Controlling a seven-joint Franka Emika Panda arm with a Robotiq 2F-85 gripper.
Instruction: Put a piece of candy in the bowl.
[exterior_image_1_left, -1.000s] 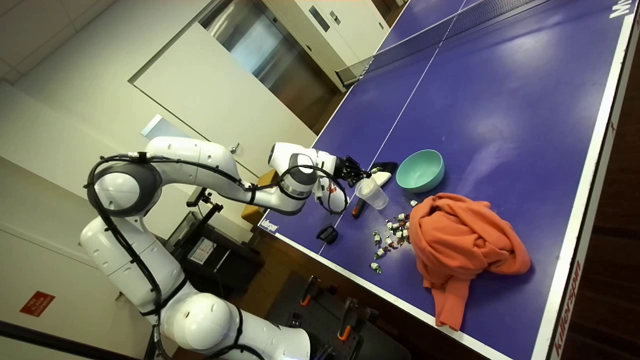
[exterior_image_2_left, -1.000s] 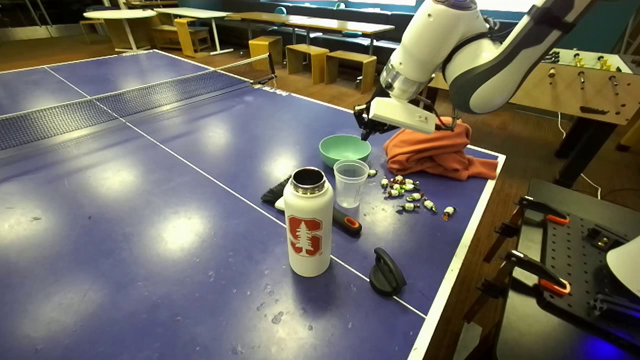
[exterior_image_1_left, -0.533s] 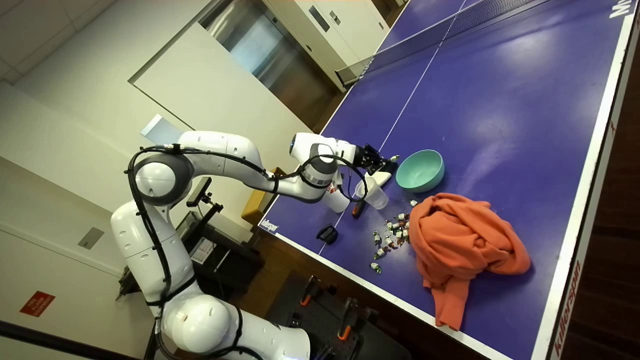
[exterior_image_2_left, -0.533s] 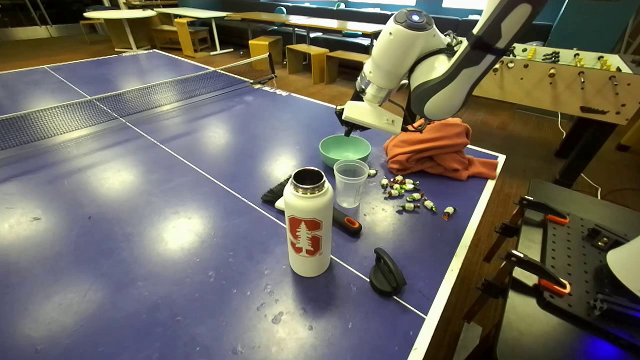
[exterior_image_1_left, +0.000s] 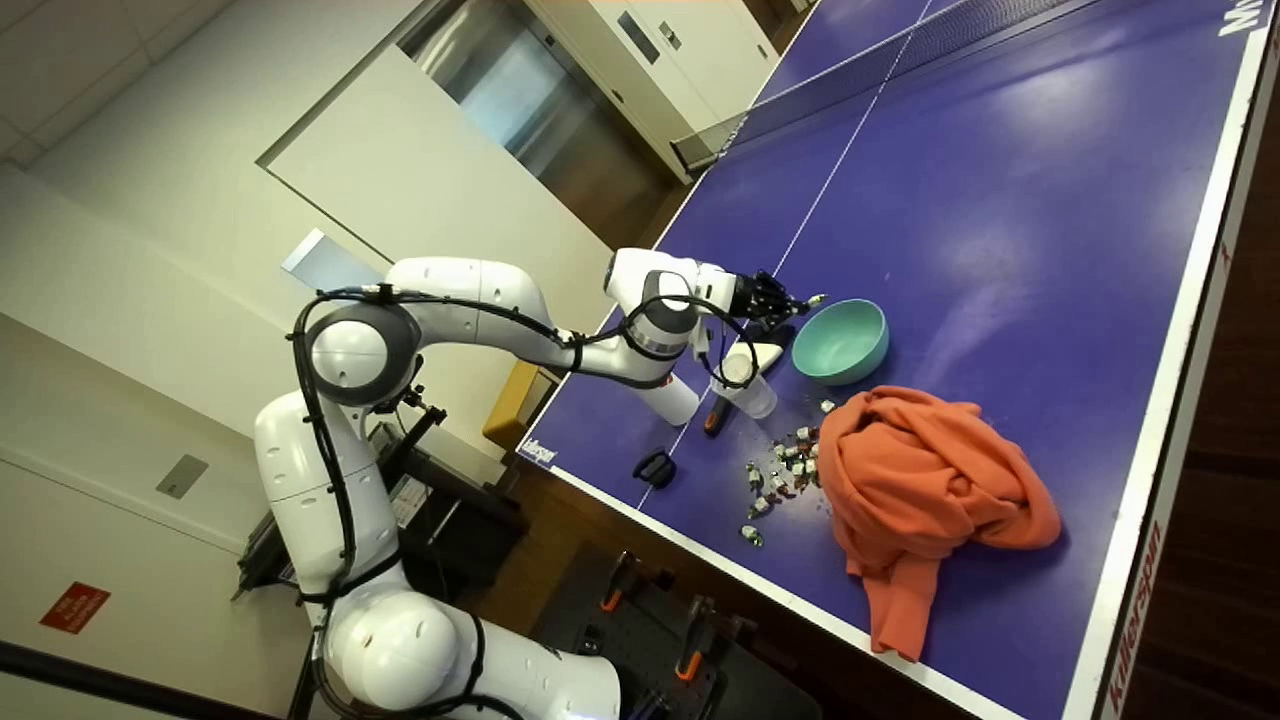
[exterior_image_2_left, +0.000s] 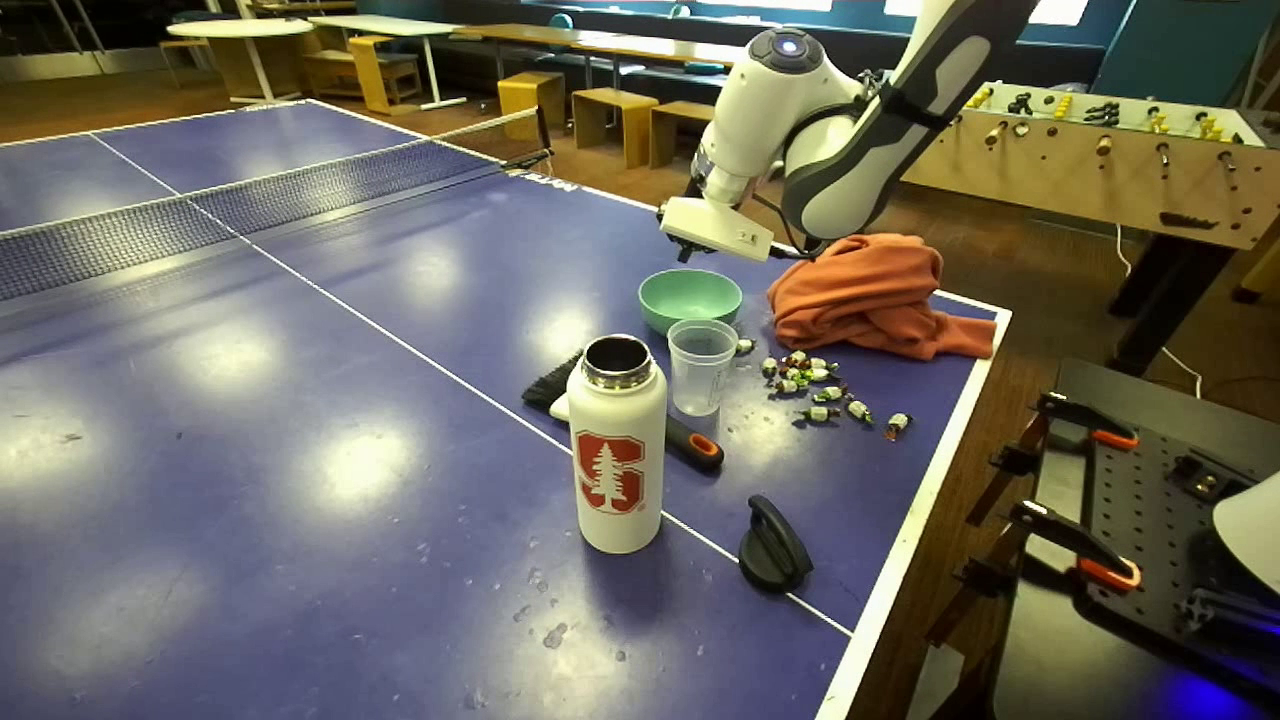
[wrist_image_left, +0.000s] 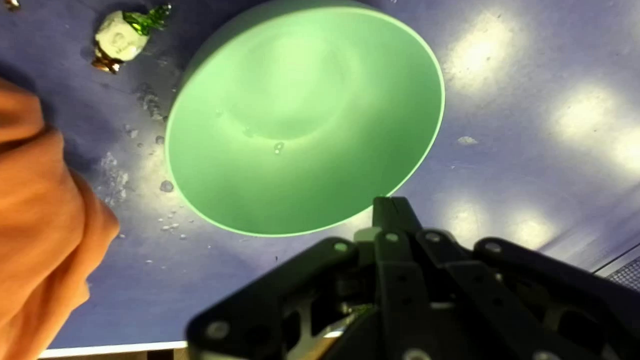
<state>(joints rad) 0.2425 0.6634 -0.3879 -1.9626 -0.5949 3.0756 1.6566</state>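
Evidently, in an exterior view, our pincer (exterior_image_1_left: 803, 308) pinches a candy (exterior_image_1_left: 817, 300) near the bowl (exterior_image_1_left: 842, 345). In an exterior view, white housing (exterior_image_2_left: 715, 228) hides it. In the wrist view, a loose candy (wrist_image_left: 120, 39) suggests lightness, slippery foil; we'd grip mid-body.

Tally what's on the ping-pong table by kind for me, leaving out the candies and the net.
Containers: 3 (green bowl, clear cup, white bottle)
Black lid: 1
Brush: 1
Orange cloth: 1
Total: 6
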